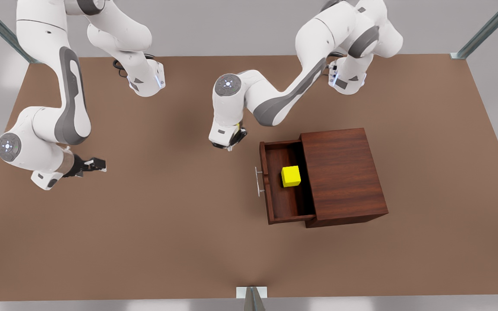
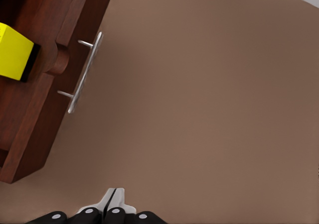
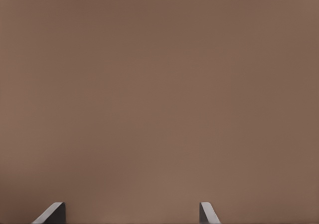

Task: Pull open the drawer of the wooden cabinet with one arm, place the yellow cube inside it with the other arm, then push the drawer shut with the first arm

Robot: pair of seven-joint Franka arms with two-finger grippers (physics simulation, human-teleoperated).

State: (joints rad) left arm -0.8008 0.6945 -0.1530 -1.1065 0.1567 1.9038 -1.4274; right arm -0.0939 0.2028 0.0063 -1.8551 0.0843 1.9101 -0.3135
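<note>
One small bright yellow cube (image 1: 291,176) lies in the one open dark wooden drawer (image 1: 278,203), right of the closed left end effector (image 1: 231,147); the right end effector (image 1: 97,164), seemingly spread, waits far left.

Yellow cube (image 1: 291,176): plain bright yellow. Wooden cabinet (image 1: 344,172) and drawer (image 1: 281,203): dark reddish-brown, grained. Handle (image 1: 258,182): silver. Worktop (image 1: 167,224): matte brown.

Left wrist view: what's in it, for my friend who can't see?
The open drawer holds the yellow cube, its silver handle facing the brown table. The left gripper, jaws shut, hovers apart from the handle.
</note>
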